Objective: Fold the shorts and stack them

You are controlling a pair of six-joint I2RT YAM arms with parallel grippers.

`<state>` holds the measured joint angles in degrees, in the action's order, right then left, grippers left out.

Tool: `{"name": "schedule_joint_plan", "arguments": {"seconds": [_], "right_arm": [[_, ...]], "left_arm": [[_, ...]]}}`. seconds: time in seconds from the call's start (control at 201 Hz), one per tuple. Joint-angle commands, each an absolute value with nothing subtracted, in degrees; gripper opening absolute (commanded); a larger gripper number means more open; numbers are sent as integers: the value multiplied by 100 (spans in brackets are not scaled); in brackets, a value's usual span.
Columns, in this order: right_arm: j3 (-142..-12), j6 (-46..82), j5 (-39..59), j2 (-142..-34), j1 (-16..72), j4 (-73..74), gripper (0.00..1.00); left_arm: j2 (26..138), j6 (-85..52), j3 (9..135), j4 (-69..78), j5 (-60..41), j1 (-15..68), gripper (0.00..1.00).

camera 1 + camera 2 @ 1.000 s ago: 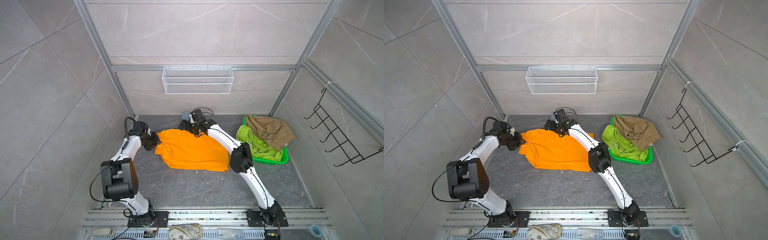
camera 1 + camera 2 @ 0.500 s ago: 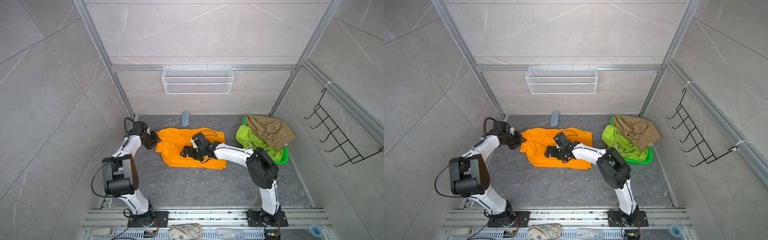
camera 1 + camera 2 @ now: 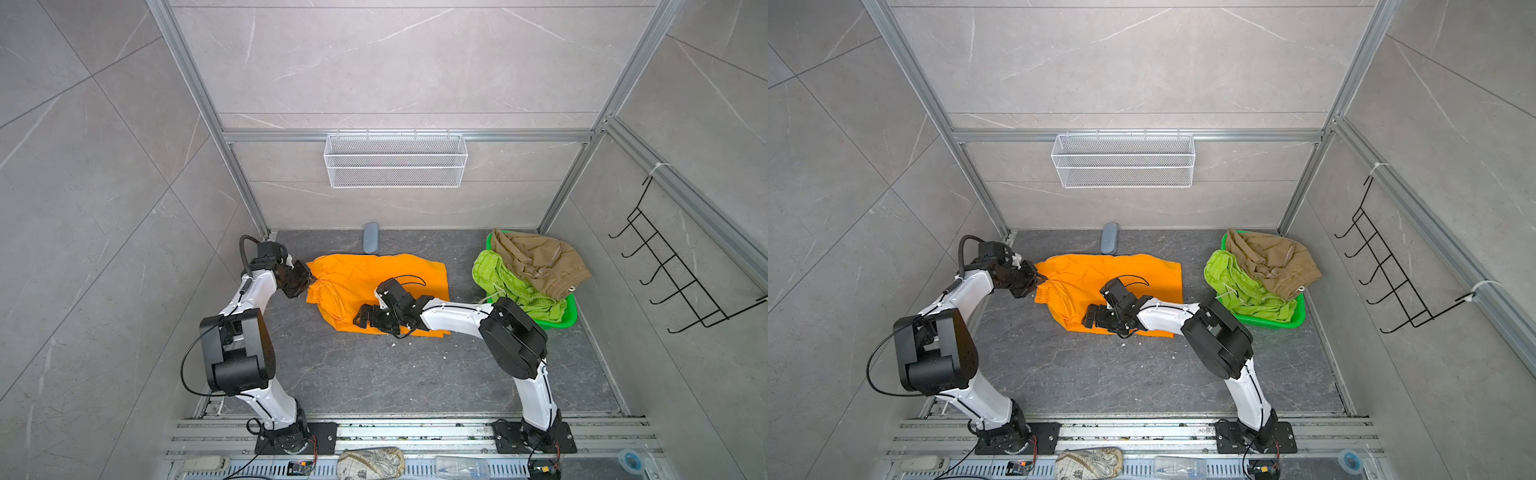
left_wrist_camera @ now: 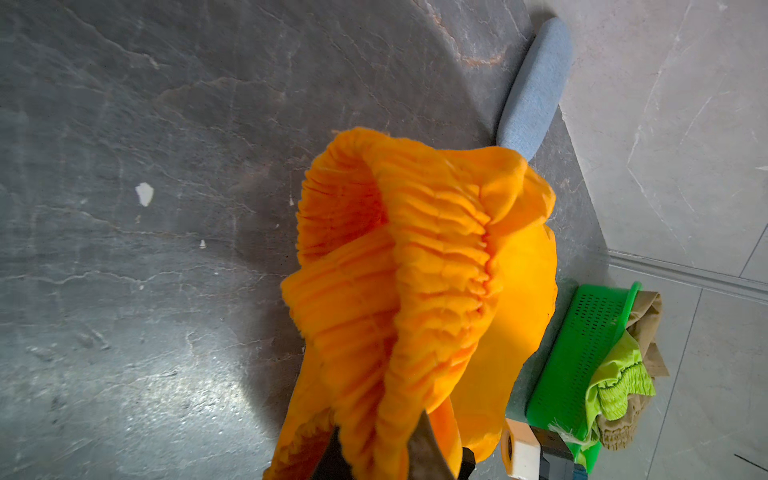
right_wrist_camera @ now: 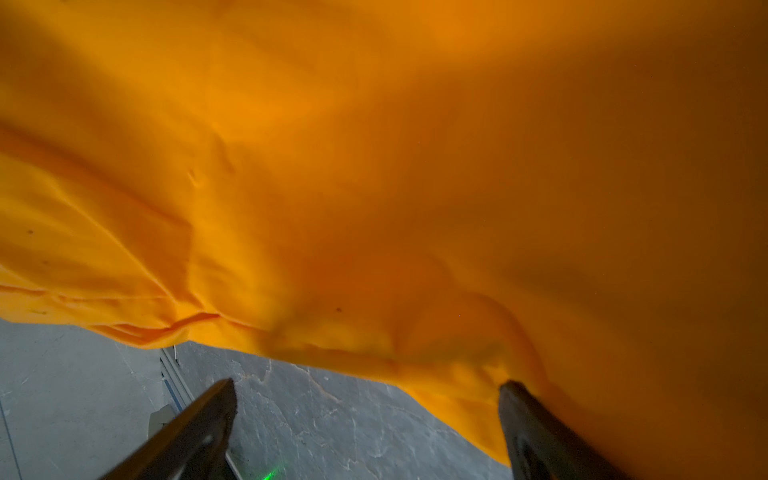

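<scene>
Left gripper [image 4: 380, 451] is clamped tight on the gathered elastic waistband of the orange shorts [image 3: 365, 272], with the corner bunched between the jaws and raised a little off the dark tabletop [image 3: 374, 374]. From that pinch the cloth runs out mostly flat toward the right gripper [image 5: 365, 419]. That one sits low over the hem side with jaws spread wide, holding nothing. In the right wrist view one finger [image 5: 540, 436] meets the hem edge and the other is over bare table. Past the right gripper, on the side away from the left one, is the green basket [image 3: 567, 320]. The lime green shorts [image 3: 511, 289] are draped over its rim and the khaki shorts [image 3: 536, 257] are heaped on top, both unfolded and well apart from either gripper. A blue-grey case [image 3: 370, 243] lies just beyond the orange cloth's far edge. Handling, as a guess: the shorts are light, limp and have no stiffness, so any unheld part will sag and drag, and the cloth likely slides easily on the smooth top. The ruched waistband is thick and gives the surest bite. The hem is thin, so the right gripper should grab a leg corner and catch both layers, or only the top sheet lifts. Fold not yet made, nothing stacked.
</scene>
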<state>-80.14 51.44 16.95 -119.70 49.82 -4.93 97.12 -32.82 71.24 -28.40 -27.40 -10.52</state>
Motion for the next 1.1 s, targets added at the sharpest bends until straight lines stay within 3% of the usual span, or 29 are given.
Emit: {"name": "schedule_joint_plan", "arguments": {"seconds": [0.0,0.374,0.603,0.961,1.091], "right_arm": [[-8283,4986,1634,-11597,5001,-760,99],[-9186,5032,1614,-12308,4967,-908,99],[-8991,4862,1407,-12586,4964,-903,99],[-8301,4879,1492,-11732,4891,-758,99],[-7645,5038,1852,-10948,4183,-590,99]], "left_arm": [[9439,-3149,7364,-2856,-2856,-1132,0],[9365,-3168,7361,-2886,-2923,-1134,0],[9343,-3114,7389,-2966,-2865,-1143,0],[9368,-2837,7743,-3374,-2498,-1143,0],[9470,-2494,8199,-3929,-2088,-1132,0]]}}
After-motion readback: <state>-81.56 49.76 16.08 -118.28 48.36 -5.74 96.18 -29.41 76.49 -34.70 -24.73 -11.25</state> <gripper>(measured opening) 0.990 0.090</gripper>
